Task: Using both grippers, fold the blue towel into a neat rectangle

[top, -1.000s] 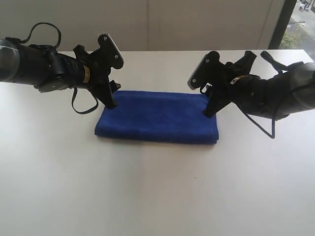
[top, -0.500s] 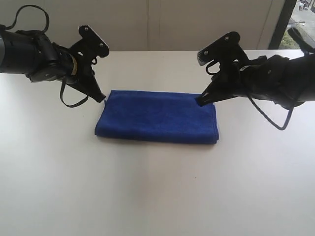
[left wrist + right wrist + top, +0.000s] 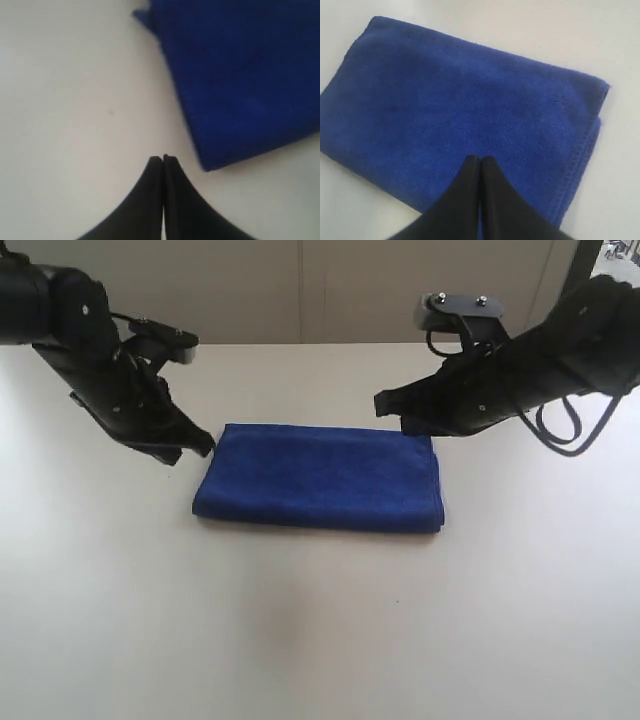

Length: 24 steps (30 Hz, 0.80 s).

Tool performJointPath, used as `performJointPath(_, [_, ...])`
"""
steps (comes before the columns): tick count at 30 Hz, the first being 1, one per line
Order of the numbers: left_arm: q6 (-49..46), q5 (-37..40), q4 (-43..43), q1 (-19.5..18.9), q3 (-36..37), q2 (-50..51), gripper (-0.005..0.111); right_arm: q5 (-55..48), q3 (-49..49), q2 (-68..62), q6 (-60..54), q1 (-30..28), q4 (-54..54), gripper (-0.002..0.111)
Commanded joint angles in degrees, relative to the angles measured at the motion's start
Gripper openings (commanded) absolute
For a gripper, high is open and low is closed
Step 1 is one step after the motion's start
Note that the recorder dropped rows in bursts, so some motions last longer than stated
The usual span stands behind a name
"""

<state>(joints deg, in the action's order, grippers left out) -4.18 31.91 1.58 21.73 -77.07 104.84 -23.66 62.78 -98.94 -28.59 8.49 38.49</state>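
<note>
A blue towel (image 3: 320, 478) lies folded into a flat rectangle at the middle of a white table (image 3: 320, 640). Its long sides run left to right. The edges look fairly square, with the layers lined up along the right side, so the folding appears done or nearly done.

The left gripper (image 3: 205, 447) points at the towel's far left corner. Its two black fingers are pressed together with nothing between them. The left wrist view shows the tips over bare table just beside that corner, not touching the cloth.

The right gripper (image 3: 383, 403) hangs above the far right corner, tips aimed left. Its fingers are also pressed together and empty. The right wrist view looks past them down onto the blue cloth. Neither arm holds the towel, which rests on the table by its own weight. The closed, empty fingers near the far corners suggest both arms have let go of the cloth and are clearing away from it.

A second ago both grippers stood with jaws spread wide, lower fingers held above the towel's two far corners. Half a second ago they were closing. Now the jaws have shut and the wrists have turned. The towel keeps the same place and shape throughout.
</note>
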Motion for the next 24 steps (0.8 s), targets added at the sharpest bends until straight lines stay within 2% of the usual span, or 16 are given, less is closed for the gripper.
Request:
performJointPath(1, [-7.2,2.2,14.7,-4.0,-4.6,-0.7,0.000,-5.3,3.3,0.5,12.9,-1.3,-12.6,0.000])
performJointPath(5, [-6.3,1.2,14.9,-5.1,-5.7,0.5,0.000,-4.3,3.4,-1.9,20.8,-1.3,-20.5,0.000])
performJointPath(9, [-6.4,-0.6,20.1,-5.1,-5.7,4.0,0.000,-3.5,3.9,-6.9,21.2,-1.3,-20.5,0.000])
performJointPath(16, [-11.6,-2.6,29.5,-5.1,-5.7,8.7,0.000,-1.2,7.2,-13.1,21.2,-1.3,-20.5,0.000])
performJointPath(18, [-15.7,-2.1,32.9,-4.9,-5.7,9.5,0.000,-0.6,7.2,-14.0,21.2,-1.3,-20.5,0.000])
performJointPath(24, [-18.5,-3.3,33.4,-3.3,-5.7,12.5,0.000,-0.4,7.2,-16.4,21.2,-1.3,-20.5,0.000])
